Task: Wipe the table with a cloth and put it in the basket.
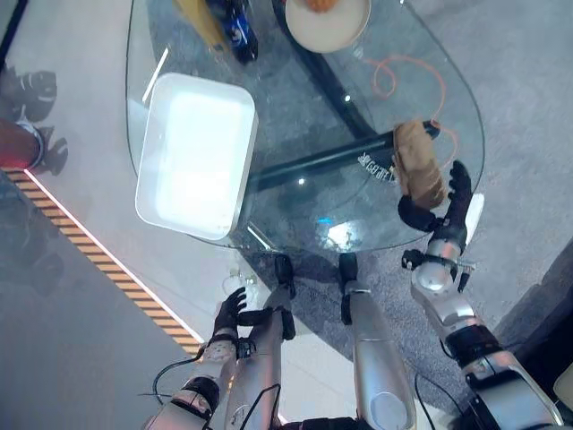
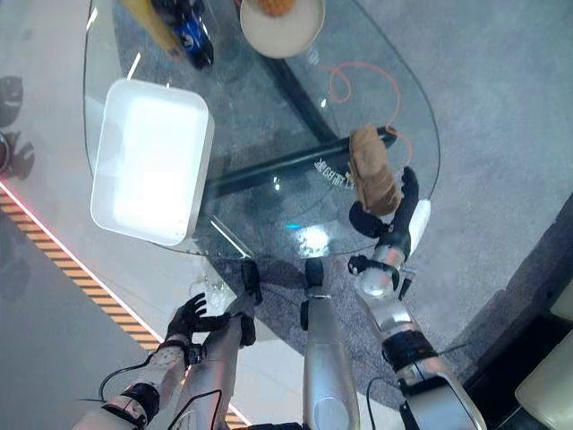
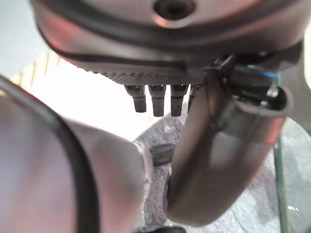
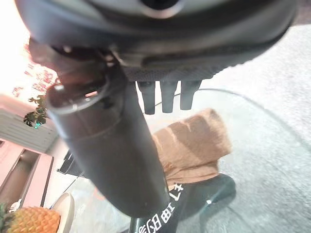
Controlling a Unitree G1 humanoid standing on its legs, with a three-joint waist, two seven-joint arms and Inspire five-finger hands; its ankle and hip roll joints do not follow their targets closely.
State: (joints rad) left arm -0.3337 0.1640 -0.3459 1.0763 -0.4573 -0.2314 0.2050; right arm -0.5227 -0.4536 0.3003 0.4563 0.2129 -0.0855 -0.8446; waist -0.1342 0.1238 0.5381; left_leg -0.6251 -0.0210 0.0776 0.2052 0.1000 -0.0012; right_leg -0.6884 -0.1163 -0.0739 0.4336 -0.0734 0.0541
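A crumpled brown cloth (image 1: 419, 163) lies on the right part of the round glass table (image 1: 295, 193), close to its rim. My right hand (image 1: 445, 213) is at the cloth's near end, by the table's edge. Its fingers (image 4: 163, 99) are straight and its thumb reaches toward the cloth (image 4: 192, 145), so the hand is open. The white rectangular basket (image 1: 240, 179) stands on the left part of the table with nothing in it. My left hand (image 1: 230, 313) hangs in front of the table's near edge, with relaxed fingers and nothing in it.
A cream bowl (image 1: 333, 31) holding a fruit stands at the table's far edge, with a dark bottle (image 1: 238, 29) and a yellow thing (image 1: 199, 18) to its left. An orange cable (image 1: 414, 73) lies on the glass. A lit strip (image 1: 98, 260) crosses the floor at the left.
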